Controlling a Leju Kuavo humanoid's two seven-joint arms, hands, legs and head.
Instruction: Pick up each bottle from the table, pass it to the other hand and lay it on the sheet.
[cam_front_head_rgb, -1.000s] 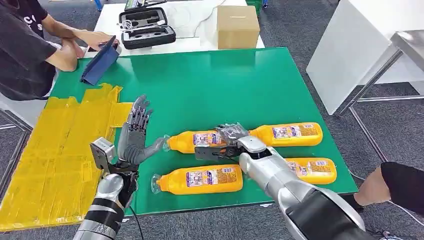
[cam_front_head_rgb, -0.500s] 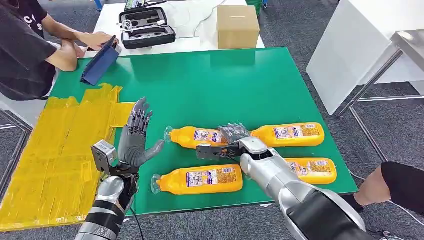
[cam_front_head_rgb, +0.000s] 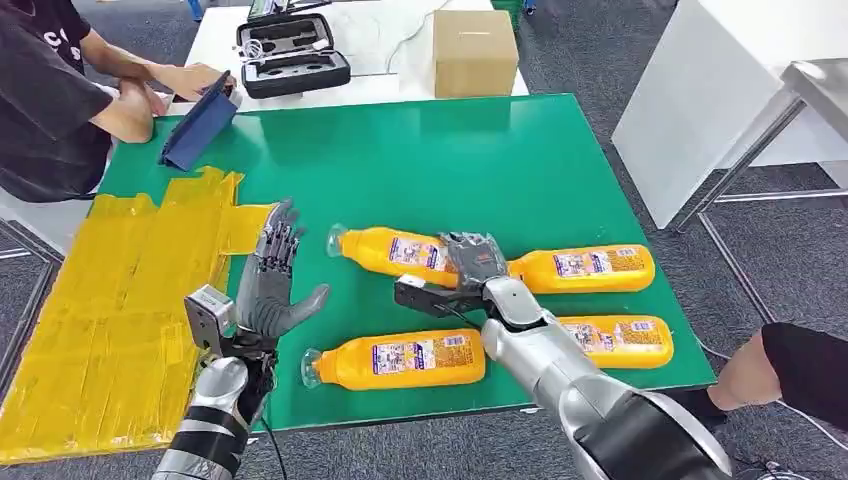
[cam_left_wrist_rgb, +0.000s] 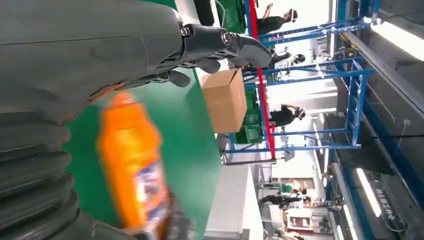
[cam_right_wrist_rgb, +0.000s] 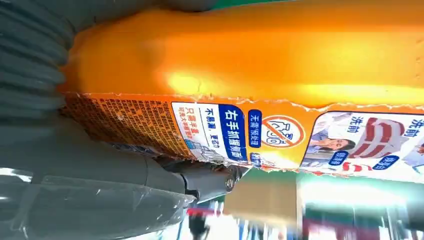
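Note:
My right hand (cam_front_head_rgb: 468, 270) grips an orange bottle (cam_front_head_rgb: 395, 251) by its base end and holds it just above the green table (cam_front_head_rgb: 450, 160), cap pointing left toward my left hand. The same bottle (cam_right_wrist_rgb: 260, 65) fills the right wrist view, label up close. My left hand (cam_front_head_rgb: 270, 280) stands open, fingers spread and upright, at the table's left part beside the yellow sheet (cam_front_head_rgb: 110, 300); the bottle (cam_left_wrist_rgb: 132, 170) appears blurred past it in the left wrist view. Three more orange bottles lie on the table: one (cam_front_head_rgb: 595, 268) at the right, one (cam_front_head_rgb: 620, 340) near the front right, one (cam_front_head_rgb: 400, 360) at the front.
A person sits at the far left, hands by a blue folder (cam_front_head_rgb: 200, 125) on the table's back left corner. Behind the green table stand a cardboard box (cam_front_head_rgb: 475, 50) and an open black case (cam_front_head_rgb: 292, 55). A white cabinet (cam_front_head_rgb: 720, 90) stands to the right. Another person's leg (cam_front_head_rgb: 790, 375) is at the right front.
My right hand has lifted the bottle and carried it up and slightly right, tilting it. My left hand stayed open, shifting only a little.

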